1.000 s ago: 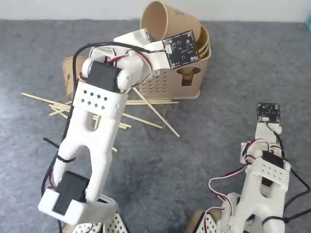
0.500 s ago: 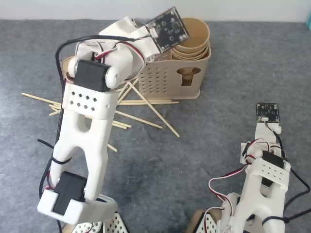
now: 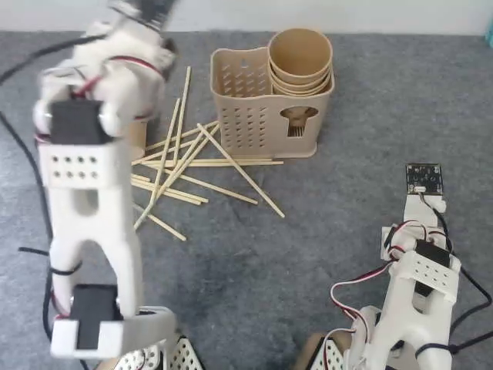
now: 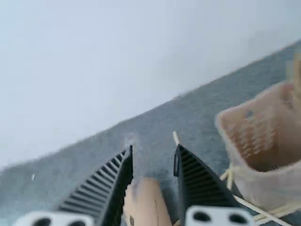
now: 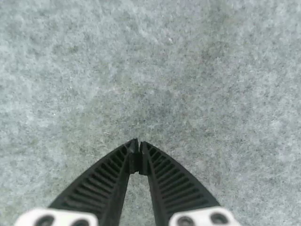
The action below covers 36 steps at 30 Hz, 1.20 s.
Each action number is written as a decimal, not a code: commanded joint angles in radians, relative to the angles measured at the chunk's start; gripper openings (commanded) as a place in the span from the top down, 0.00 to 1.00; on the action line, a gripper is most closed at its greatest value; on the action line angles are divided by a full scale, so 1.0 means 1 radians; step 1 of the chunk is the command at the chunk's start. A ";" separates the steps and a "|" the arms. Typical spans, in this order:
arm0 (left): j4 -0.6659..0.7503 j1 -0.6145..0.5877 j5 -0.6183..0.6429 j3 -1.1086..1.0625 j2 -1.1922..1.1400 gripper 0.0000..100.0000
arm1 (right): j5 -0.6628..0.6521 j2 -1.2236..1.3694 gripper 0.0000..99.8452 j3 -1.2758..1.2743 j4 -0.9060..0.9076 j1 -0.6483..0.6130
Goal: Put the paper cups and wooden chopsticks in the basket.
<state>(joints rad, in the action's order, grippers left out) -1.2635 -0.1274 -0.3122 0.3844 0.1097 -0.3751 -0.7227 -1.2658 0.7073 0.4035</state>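
- The left jaws stand apart, with nothing clamped. A lone paper cup [image 4: 146, 202] shows in the gap below them; whether they touch it I cannot tell.
- The right jaws are closed tip to tip on nothing, hanging over bare grey counter [image 5: 211, 70].
- In the high view the left arm [image 3: 85, 177] rises at the counter's left side, and the right arm [image 3: 420, 293] sits low at the near right, well apart from the task's things.
- The wooden chopsticks [image 3: 231, 162] lie loose and crossed on the counter between the left arm and the basket [image 3: 246, 127]; a few reach the basket's foot.
- The basket stands upright at the far middle of the counter.
- A stack of paper cups [image 3: 300, 58] stands upright in the basket's right compartment.
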 commanded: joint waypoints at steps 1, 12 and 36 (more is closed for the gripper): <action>0.089 -0.098 0.132 0.045 -0.058 0.86 | -0.012 -0.031 0.99 -0.017 -0.015 -0.012; 0.448 -0.203 0.221 0.099 -0.482 0.86 | -0.014 -0.039 0.99 -0.028 -0.018 -0.010; -0.494 -0.146 -0.249 1.245 -1.204 0.87 | -0.014 -0.033 0.99 -0.026 -0.022 -0.012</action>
<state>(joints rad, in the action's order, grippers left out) -1.6671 -0.2977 -0.5117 1.6072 -1.1653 -0.3751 -0.7227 -1.2658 0.7073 0.4035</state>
